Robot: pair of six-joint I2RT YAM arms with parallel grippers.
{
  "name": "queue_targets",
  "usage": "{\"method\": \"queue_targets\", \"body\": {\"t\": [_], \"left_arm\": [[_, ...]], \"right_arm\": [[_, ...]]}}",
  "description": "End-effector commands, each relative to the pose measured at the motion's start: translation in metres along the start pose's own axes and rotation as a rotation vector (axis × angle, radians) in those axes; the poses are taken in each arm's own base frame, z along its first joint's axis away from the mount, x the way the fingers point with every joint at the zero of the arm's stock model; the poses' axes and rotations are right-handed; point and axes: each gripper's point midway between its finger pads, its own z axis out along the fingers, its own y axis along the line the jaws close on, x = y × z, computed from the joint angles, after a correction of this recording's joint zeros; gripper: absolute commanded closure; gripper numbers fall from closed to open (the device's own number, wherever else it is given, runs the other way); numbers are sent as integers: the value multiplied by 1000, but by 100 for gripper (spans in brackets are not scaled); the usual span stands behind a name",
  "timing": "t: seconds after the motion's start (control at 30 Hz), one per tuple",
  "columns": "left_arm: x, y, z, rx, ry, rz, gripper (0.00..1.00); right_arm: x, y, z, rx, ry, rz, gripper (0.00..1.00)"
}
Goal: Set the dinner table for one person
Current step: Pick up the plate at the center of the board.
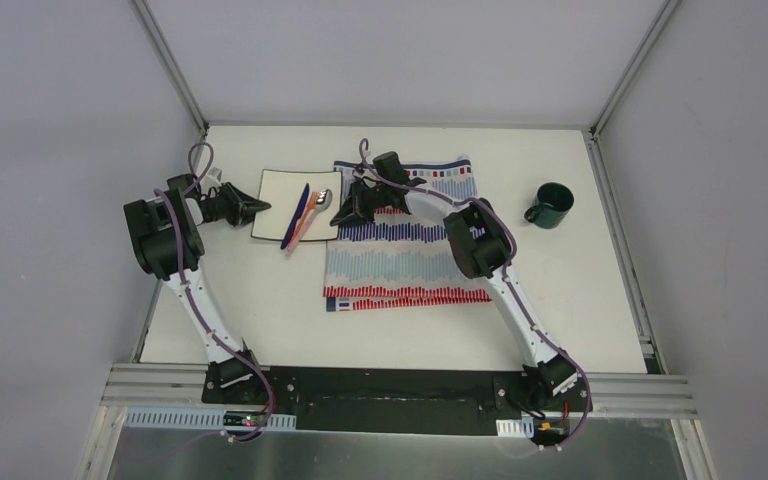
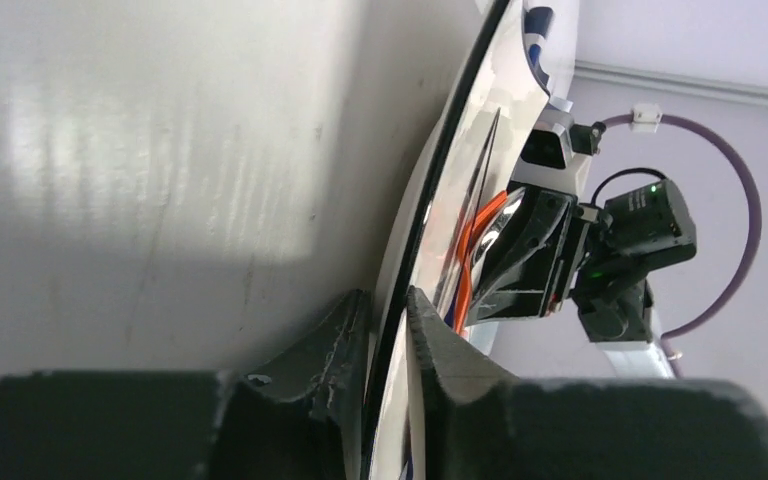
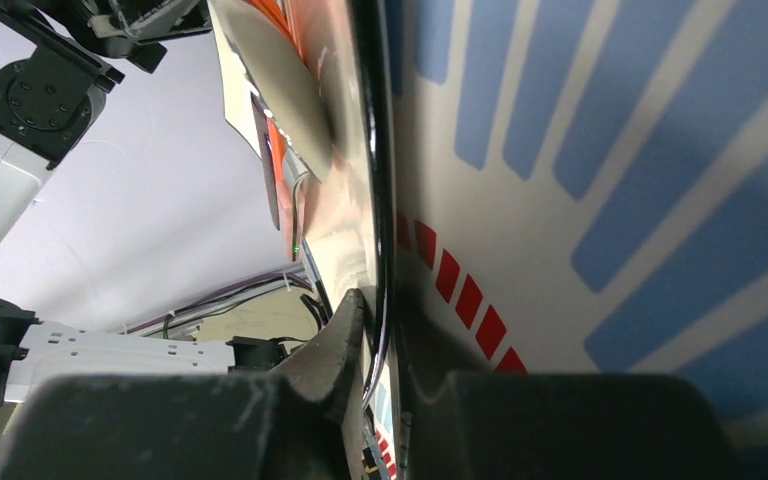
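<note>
Plainly the plate [image 1: 272,195] spans from left gripper [image 1: 258,208] to right gripper [image 1: 340,215]; the right pinches its right rim; the left stands narrow about its left rim, grip uncertain. The striped cloth [image 1: 400,265] lies just right of the plate.

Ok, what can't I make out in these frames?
Left gripper: whether its fingers press the plate rim; left wrist view, too close, blurred.
Blue and orange cutlery: knife or fork; top view, too small.
Mug: any contents; top view, dark inside.
Cloth: far left corner; top view, right arm covers it.
</note>
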Motion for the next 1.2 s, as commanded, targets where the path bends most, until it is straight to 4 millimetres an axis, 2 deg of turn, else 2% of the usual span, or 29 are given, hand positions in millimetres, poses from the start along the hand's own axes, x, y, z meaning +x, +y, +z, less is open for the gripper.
{"method": "queue_targets", "body": {"t": [0.0,0.1,0.13,0.53,0.67,0.77,1.03,1.17], "left_arm": [[66,-8,39,-42,185,-42,89],[69,-12,40,-58,192,-26,99],[70,-12,40,-64,192,-24,100],[71,-13,36,-88,184,-6,100],[67,-24,32,-84,167,20,100],[63,-31,30,-87,152,36,100],[54,-57,23,-83,102,95,100],[51,-65,22,-80,88,107,100]], "right_arm": [[27,-12,36,36,38,-54,98],[27,-11,35,37,36,-55,99],[26,-10,34,36,34,-57,100],[27,-10,30,66,9,-76,100],[27,-7,22,124,-1,-72,100],[26,-4,14,172,-9,-145,100],[19,18,0,234,-39,-222,100],[17,23,-7,270,-50,-246,100]]}}
